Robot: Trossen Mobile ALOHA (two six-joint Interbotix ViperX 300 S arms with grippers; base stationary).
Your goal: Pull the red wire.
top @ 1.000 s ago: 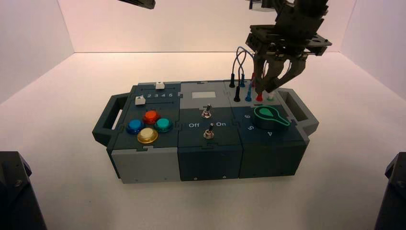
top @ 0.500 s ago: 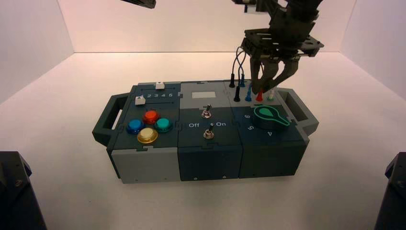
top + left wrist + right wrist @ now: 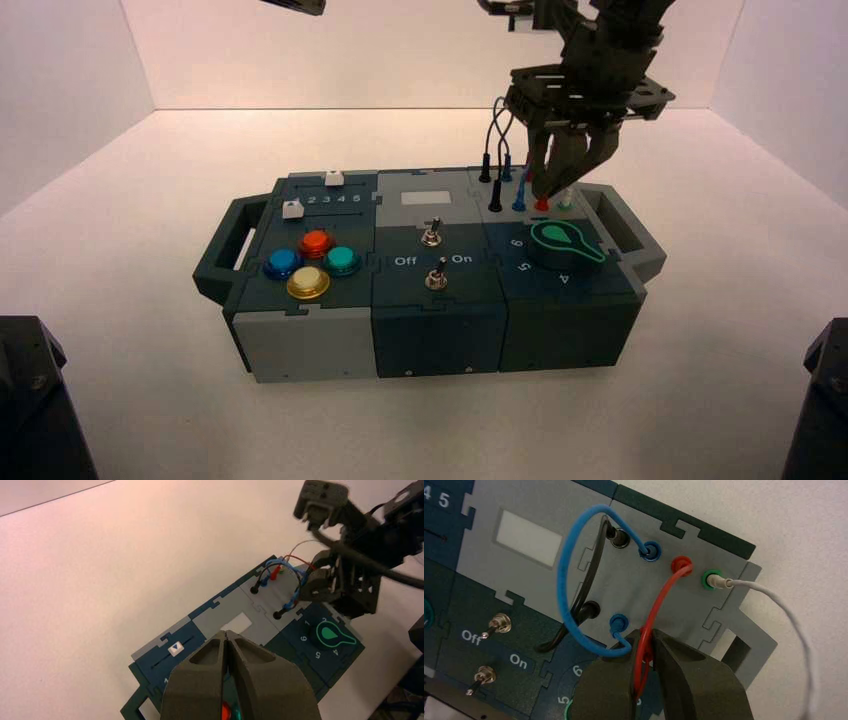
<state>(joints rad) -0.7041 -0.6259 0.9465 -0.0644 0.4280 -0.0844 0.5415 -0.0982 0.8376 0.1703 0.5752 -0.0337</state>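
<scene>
The red wire [image 3: 658, 605] loops from a red socket plug [image 3: 681, 565] at the box's far right corner down to its nearer plug. My right gripper [image 3: 647, 636] is shut on that nearer red plug and the wire strand beside it. In the high view the right gripper [image 3: 552, 190] stands upright over the red plug [image 3: 541, 203], behind the green knob [image 3: 562, 243]. My left gripper [image 3: 226, 636] is shut and empty, held high above the box's button side. The red wire also shows in the left wrist view [image 3: 274, 574].
A blue wire [image 3: 566, 580] and a black wire [image 3: 591, 582] loop just left of the red one; a white wire [image 3: 785, 611] leaves the green socket beside it. The box [image 3: 215, 262] also bears two toggle switches [image 3: 432, 236], coloured buttons [image 3: 308, 283] and sliders.
My right gripper's fingers have closed in around the nearer red plug, and the gripper shifted slightly left. The left arm has not moved.
</scene>
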